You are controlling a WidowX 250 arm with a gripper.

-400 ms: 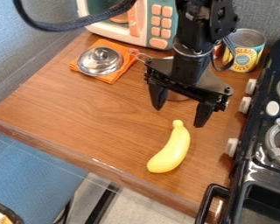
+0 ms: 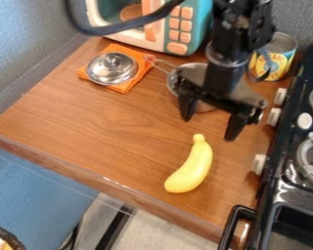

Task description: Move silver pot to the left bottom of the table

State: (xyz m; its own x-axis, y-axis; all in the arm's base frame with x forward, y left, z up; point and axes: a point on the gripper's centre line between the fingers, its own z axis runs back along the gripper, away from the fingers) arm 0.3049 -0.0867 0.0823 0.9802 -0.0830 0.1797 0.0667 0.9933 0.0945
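Over the right part of the wooden table (image 2: 100,132) hangs my gripper (image 2: 210,128), open, with its two fingers apart and pointing down. Behind and under it stands the silver pot (image 2: 175,82), partly covered by the gripper; its wire handle points to the upper left, toward the orange cloth. Nothing is visible between the fingers except the pot's lower edge and table surface.
A silver lid (image 2: 111,68) lies on an orange cloth (image 2: 127,84). A yellow banana (image 2: 191,168) lies in front of the gripper. A toy microwave (image 2: 179,29) and a can (image 2: 275,57) stand behind; a stove (image 2: 286,161) borders the right side.
My gripper has shifted a little to the right, so more of the pot's left side shows. The cable has moved right with the arm. Pot, lid and banana have stayed put.
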